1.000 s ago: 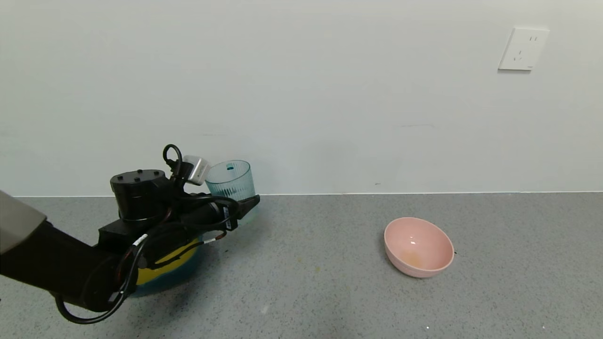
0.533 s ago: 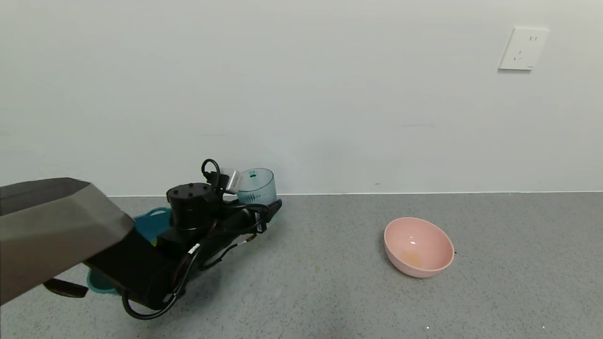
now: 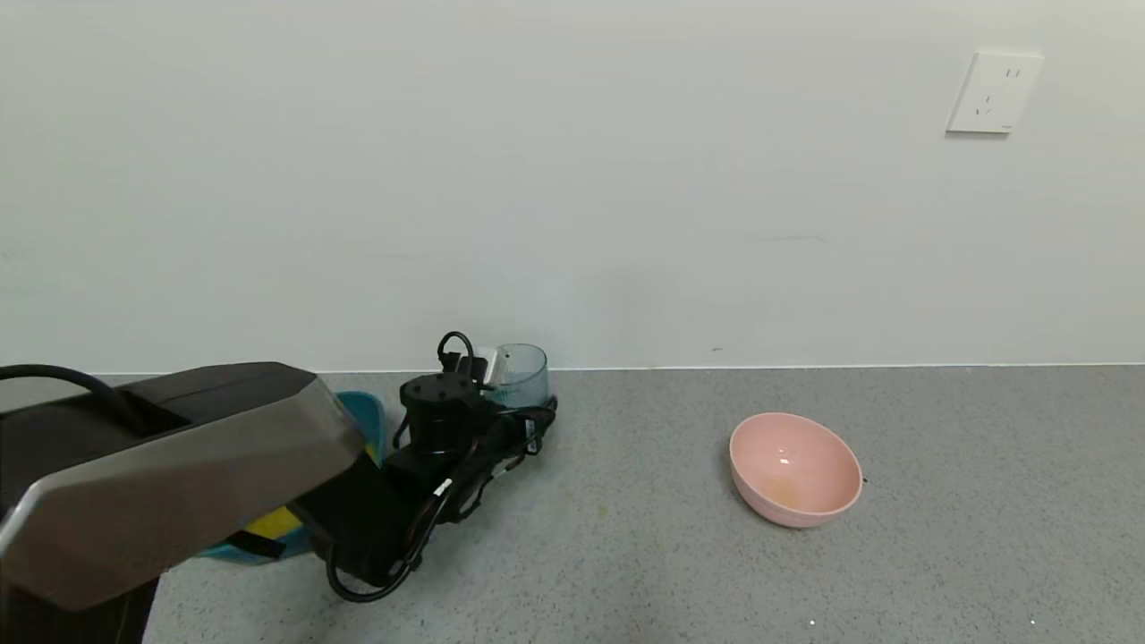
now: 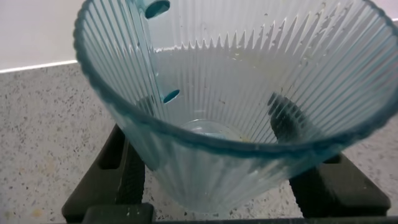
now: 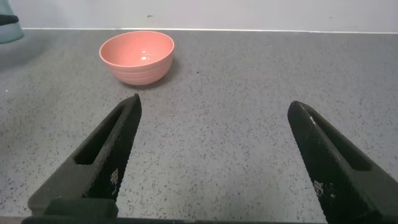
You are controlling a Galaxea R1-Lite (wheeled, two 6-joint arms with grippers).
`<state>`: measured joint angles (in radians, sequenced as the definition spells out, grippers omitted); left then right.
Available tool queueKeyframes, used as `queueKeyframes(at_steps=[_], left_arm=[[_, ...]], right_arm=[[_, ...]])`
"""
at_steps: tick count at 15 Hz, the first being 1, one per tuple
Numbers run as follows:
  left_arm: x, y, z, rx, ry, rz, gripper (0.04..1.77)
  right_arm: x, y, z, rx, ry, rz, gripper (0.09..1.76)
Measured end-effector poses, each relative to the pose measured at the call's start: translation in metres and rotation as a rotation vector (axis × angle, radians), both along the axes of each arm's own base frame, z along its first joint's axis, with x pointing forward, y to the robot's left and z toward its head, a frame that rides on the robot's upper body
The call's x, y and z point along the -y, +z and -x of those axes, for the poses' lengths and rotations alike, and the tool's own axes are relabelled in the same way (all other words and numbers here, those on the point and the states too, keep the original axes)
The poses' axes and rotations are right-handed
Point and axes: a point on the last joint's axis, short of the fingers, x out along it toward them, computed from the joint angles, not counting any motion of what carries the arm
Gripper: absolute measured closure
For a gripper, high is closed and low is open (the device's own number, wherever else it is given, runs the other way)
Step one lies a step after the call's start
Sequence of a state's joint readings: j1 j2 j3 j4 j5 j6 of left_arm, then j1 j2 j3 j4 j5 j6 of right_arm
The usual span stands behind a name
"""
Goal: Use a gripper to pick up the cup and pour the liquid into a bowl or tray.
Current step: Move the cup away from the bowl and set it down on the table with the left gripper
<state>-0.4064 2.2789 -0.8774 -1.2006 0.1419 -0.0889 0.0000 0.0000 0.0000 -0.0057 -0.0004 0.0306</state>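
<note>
Left gripper (image 3: pixel 528 413) clasps cup (image 3: pixel 521 373) near wall, beside tub (image 3: pixel 365 413).

Black left gripper (image 3: pixel 537 413) on a matte black arm, capped by a round black housing (image 3: pixel 436 394) dotted with small screws. Small silver-white box (image 3: pixel 484 362) on top, under a looped black cable (image 3: pixel 454 344). More black cables along the wrist, some with white tags and reddish strands. Large grey-silver angular shell (image 3: pixel 179 474) nearest the head camera. Right gripper (image 5: pixel 214 158): two flat black fingers (image 5: pixel 102 155), slotted.
</note>
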Motion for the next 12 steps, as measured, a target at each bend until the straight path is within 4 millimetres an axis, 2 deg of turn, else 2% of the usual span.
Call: queueKeyframes(at_steps=[3, 12], left_arm=[[0.012, -0.015, -0.007, 0.015, 0.048, -0.008, 0.52], [0.026, -0.043, -0.011, 0.030, 0.106, 0.010, 0.52]], right_arm=[[0.000, 0.000, 0.000, 0.000, 0.000, 0.000, 0.14], [0.000, 0.000, 0.000, 0.000, 0.000, 0.000, 0.14]])
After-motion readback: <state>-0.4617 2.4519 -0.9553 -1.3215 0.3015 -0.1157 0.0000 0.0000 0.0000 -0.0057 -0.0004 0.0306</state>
